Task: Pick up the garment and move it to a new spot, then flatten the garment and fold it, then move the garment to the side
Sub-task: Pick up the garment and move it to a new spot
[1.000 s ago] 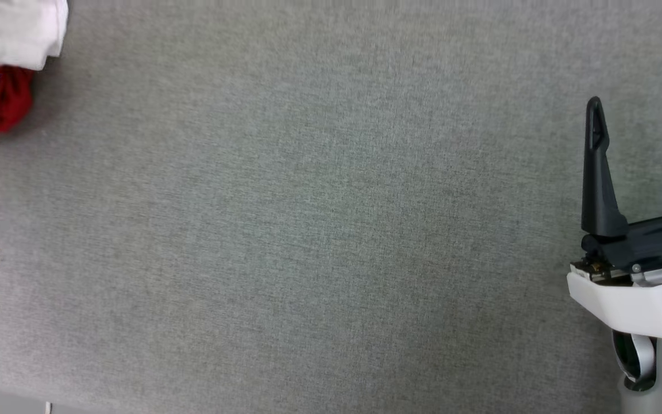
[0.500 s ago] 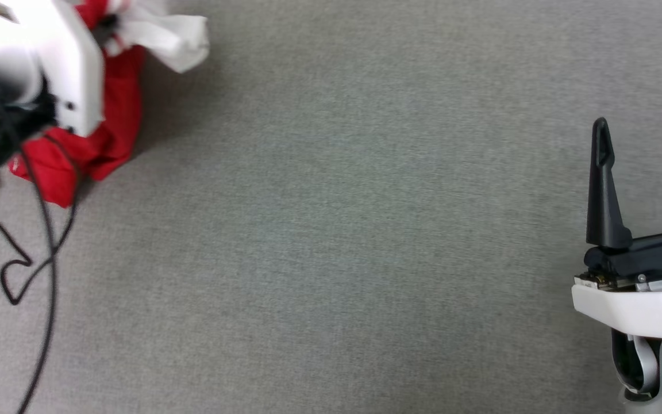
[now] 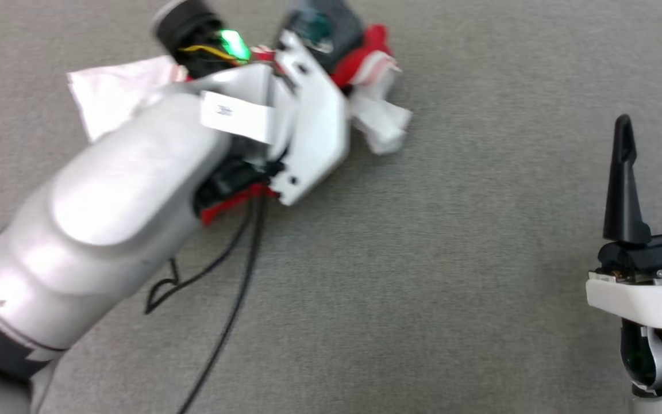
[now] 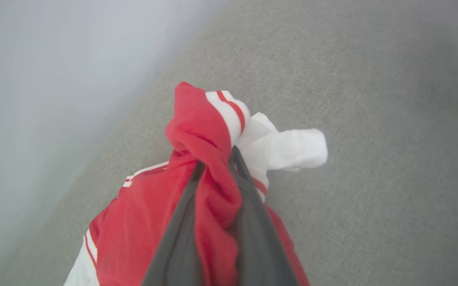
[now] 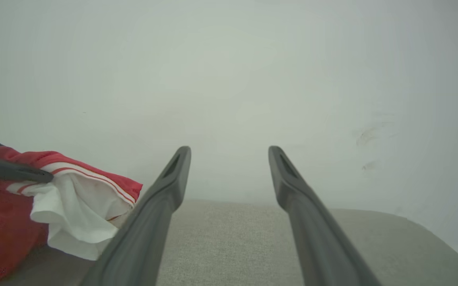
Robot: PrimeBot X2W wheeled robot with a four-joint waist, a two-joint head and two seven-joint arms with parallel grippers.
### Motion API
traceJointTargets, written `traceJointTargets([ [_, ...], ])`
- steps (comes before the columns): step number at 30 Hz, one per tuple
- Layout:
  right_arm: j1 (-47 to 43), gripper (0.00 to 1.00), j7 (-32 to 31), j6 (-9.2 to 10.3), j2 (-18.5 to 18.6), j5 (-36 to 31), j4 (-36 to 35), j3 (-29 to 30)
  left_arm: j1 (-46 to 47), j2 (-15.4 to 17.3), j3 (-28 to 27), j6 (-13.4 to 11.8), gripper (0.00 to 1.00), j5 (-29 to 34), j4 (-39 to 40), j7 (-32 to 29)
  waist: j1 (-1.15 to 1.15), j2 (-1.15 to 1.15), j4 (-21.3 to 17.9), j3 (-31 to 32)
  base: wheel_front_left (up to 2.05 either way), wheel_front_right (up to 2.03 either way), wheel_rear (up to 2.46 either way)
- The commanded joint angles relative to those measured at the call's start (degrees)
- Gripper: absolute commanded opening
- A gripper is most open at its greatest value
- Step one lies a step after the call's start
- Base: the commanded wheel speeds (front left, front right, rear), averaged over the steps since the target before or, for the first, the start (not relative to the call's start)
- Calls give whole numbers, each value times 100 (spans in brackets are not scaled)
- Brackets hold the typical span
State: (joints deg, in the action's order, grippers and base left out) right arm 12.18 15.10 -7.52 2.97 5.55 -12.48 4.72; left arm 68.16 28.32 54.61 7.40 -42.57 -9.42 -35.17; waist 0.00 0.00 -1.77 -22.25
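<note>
The garment (image 4: 209, 123) is a bunched red shirt with white sleeves and red-white striped trim. My left gripper (image 4: 218, 159) is shut on a twist of its red fabric, and the rest hangs crumpled below the fingers. In the head view my left arm (image 3: 135, 190) reaches from the lower left to the upper middle and covers most of the garment (image 3: 380, 123); a white sleeve sticks out on each side. My right gripper (image 3: 657, 123) stands open and empty at the right edge. Its own view shows the right gripper (image 5: 229, 153) with the garment (image 5: 78, 194) off to its left.
The work surface is a grey fabric-covered table (image 3: 423, 287). A black cable (image 3: 239, 276) trails from my left arm across it. A pale wall (image 5: 253, 79) stands behind the table's far edge, and the table's rounded corner (image 5: 431, 234) lies to the right.
My left arm has swung in from the left toward the middle, carrying the bunched garment with it. The right gripper stays open, shifting only slightly in the picture.
</note>
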Motion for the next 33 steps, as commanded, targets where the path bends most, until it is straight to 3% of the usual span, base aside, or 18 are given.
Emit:
traceJointTargets([
  [1,48,100,11,6,-16,72,19,29,184,-132,171,-3,0,-46,30,53,0,0,-209,6,0,0,0],
  [7,44,100,10,5,-16,202,47,102,720,-657,945,-3,0,-277,8,360,0,0,-562,-6,0,0,0],
  [12,59,100,10,5,-17,272,42,193,952,-895,1457,-3,0,-503,-131,683,0,0,-714,-20,0,0,0],
  [21,112,100,10,5,-16,370,32,177,118,-864,1866,-3,0,-747,-902,845,0,0,-857,-157,0,0,0],
  [26,155,100,10,5,-17,400,64,169,-576,-796,1885,-3,0,-467,-1356,617,0,0,-897,-236,0,0,0],
  [31,118,100,10,5,-16,353,110,198,-940,-850,1944,2,0,-452,-1625,800,0,0,-835,-191,0,0,0],
  [32,97,100,10,5,-16,330,121,189,-907,-883,1935,2,43,-448,-1669,951,0,0,-810,-156,0,0,0],
  [33,76,100,11,6,-16,320,135,179,-854,-929,1919,1,100,-432,-1727,1157,0,0,-786,-106,0,0,0],
])
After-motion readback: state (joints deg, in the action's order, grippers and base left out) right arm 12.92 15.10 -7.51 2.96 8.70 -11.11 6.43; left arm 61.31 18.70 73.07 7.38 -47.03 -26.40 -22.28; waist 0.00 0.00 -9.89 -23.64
